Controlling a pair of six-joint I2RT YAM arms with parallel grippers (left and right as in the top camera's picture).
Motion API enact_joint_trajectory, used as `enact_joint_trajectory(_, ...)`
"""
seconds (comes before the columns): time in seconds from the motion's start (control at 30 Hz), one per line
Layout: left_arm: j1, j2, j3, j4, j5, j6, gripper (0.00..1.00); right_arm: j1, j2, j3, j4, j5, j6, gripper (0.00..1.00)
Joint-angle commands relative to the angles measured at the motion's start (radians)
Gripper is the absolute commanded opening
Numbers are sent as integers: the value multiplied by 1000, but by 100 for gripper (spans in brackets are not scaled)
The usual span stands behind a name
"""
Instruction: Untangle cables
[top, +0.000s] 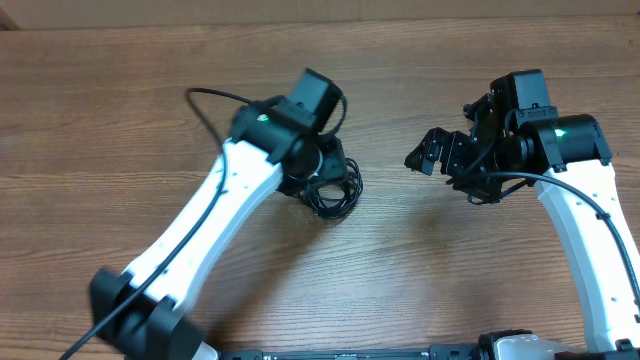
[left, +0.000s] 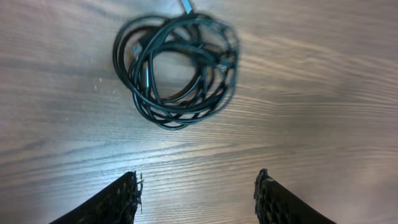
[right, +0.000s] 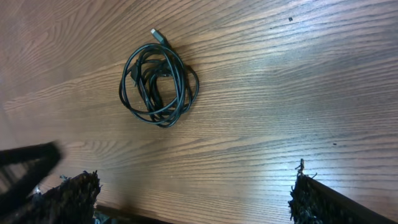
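Trainee: Cords, thin and black, wound into one loose coil (left: 174, 68). How will they handle?

Tech: Light, limp and fairly slick, I'd judge. Lift one loop and the rest will likely drag along with it. The coil lies on the brown wooden table (left: 323, 93), ahead of the left gripper (left: 198, 183) and slightly to its left, clear of its fingertips.

Trainee: Where would you take hold?

Tech: On an outer loop at the coil's near edge, or on the small plug end (right: 158, 35) poking out on the side farthest from that gripper. Its jaws stand spread with nothing between them.

Trainee: And the other arm?

Tech: The right gripper (right: 196, 177) is spread wide too, and empty. The coil sits roughly level with it, off to its left.

Trainee: Any bin or tray to drop them in?

Tech: None in view, only bare wood around the coil.
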Motion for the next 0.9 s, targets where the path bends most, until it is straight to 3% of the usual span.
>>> enact_joint_trajectory(0.0, -8, 114, -22, 10, -19, -113, 62, 4, 3, 9, 6, -8, -3, 100)
enact_joint_trajectory(0.43, 34, 333, -22, 72, -33, -190, 62, 4, 3, 5, -5, 60, -7, 100)
enact_joint_trajectory(0.6, 34, 333, -22, 102, -34, -189, 56, 4, 15, -8, 17, 60, -6, 100)
enact_joint_trajectory(0.77, 33, 333, -22, 120, -11, -195, 41, 4, 52, -24, 20, 60, -6, 100)
enact_joint_trajectory(0.87, 26, 333, -22, 121, -7, -224, 40, 4, 68, -47, 32, 60, -6, 100)
